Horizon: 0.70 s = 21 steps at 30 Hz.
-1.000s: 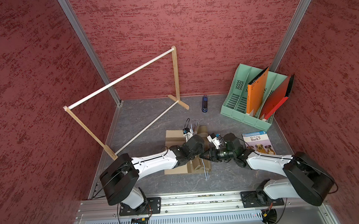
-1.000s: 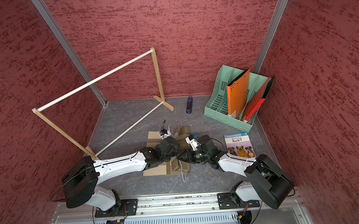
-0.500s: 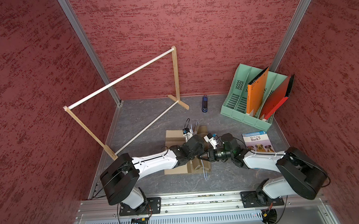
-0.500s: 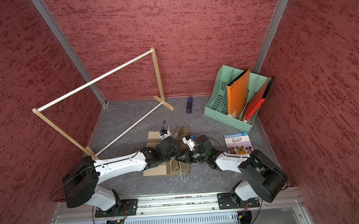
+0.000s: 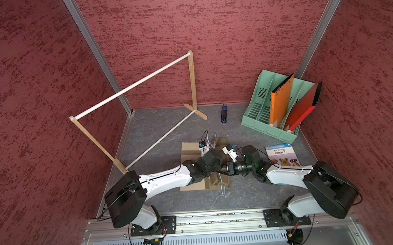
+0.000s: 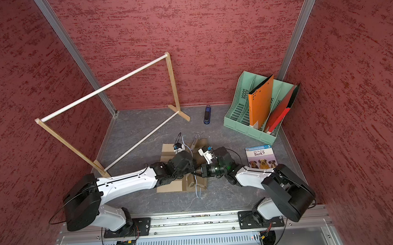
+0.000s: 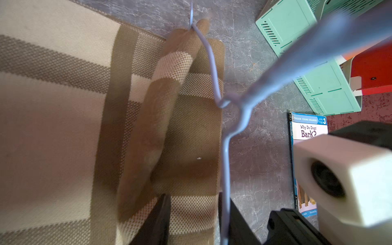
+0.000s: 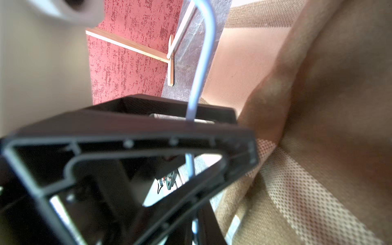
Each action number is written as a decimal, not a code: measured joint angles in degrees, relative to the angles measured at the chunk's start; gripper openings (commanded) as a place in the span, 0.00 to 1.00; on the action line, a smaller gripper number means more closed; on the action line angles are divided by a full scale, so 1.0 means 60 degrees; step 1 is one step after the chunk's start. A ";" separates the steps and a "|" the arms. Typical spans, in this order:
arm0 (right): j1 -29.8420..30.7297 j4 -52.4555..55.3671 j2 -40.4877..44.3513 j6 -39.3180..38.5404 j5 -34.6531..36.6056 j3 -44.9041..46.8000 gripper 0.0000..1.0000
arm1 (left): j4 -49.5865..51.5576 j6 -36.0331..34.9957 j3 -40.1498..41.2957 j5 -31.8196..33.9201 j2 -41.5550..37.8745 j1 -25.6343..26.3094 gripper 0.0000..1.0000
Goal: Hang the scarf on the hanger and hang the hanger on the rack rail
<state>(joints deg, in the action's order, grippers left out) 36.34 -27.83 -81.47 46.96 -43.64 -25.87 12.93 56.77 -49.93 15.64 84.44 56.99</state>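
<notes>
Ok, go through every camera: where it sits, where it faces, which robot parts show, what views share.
Both top views: high above the front rail, looking down at the grey floor; left arm and right arm show whole, right claw shut on the hanger.
Left wrist: on the left arm, looking past the open left claw at scarf, hanger and book; the right wrist camera intrudes.
Right wrist: on the right arm, facing the left claw's black frame, rack behind.
Shared: scarf and hanger in all.

White-shelled arms point(image 5: 164, 180) with bulky black joints point(image 5: 125, 201) and thin black cables point(image 5: 129, 236).
</notes>
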 measured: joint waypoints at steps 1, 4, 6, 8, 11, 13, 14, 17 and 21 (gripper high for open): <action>0.0007 0.0047 0.0025 -0.0015 0.0062 0.0000 0.00 | 0.0117 -0.0066 0.0084 0.0066 -0.0229 0.0022 0.48; 0.0018 0.0120 0.0098 -0.0055 0.0138 -0.0004 0.00 | 0.0357 -0.0146 0.0251 0.0324 -0.0812 0.0076 0.48; 0.0025 0.0226 0.0153 -0.0080 0.0222 -0.0004 0.00 | 0.0546 -0.0182 0.0368 0.0630 -0.1220 0.0087 0.49; 0.0022 0.0324 0.0197 -0.0095 0.0310 -0.0004 0.00 | 0.0750 -0.0186 0.0532 0.0914 -0.1563 0.0004 0.49; 0.0022 0.0415 0.0270 -0.0124 0.0379 -0.0004 0.00 | 0.0943 -0.0182 0.0827 0.1056 -0.1829 -0.0291 0.50; 0.0015 0.0459 0.0313 -0.0127 0.0423 -0.0004 0.00 | 0.0947 -0.0175 0.1093 0.0965 -0.1909 -0.0652 0.51; 0.0015 0.0481 0.0335 -0.0127 0.0455 -0.0004 0.00 | 0.0856 -0.0186 0.1286 0.0845 -0.1960 -0.0896 0.53; -0.0004 0.0572 0.0437 -0.0131 0.0503 -0.0004 0.00 | 0.0211 -0.0193 0.2000 0.0127 -0.2095 -0.1756 0.58; -0.0018 0.0667 0.0532 -0.0135 0.0572 0.0000 0.00 | -0.0710 -0.0288 0.2681 -0.0885 -0.1931 -0.2663 0.62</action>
<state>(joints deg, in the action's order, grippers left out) 36.23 -23.83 -78.28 46.15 -40.21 -25.87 8.67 55.05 -33.85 10.33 72.86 41.01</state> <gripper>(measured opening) 0.093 0.605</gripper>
